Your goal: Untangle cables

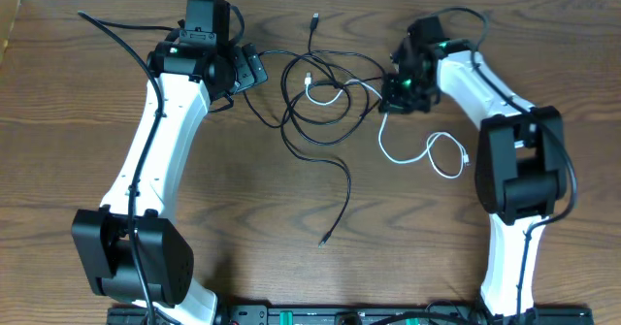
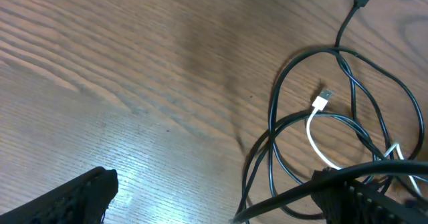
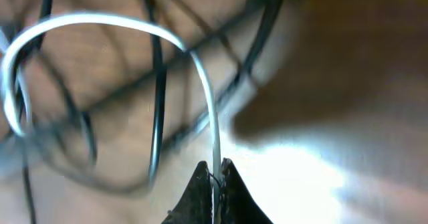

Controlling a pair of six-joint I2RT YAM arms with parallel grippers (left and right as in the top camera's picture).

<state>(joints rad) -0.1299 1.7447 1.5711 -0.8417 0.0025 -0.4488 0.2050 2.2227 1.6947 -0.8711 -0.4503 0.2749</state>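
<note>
White cable [image 3: 212,117] sits pinched in the lowered right hand [image 3: 215,167]; left hand [image 1: 254,70] gapes beside black cables [image 1: 347,194].

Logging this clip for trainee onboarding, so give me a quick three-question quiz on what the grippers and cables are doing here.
1. True or false: the right gripper is shut on the white cable.
2. Multiple choice: the left gripper is A) open, B) shut on a black cable, C) shut on the white cable.
3. Fill the gap: in the left wrist view, the plug lying inside the loop of the black cables is ___ in colour.
Key: 1 true; 2 A; 3 white.
</note>
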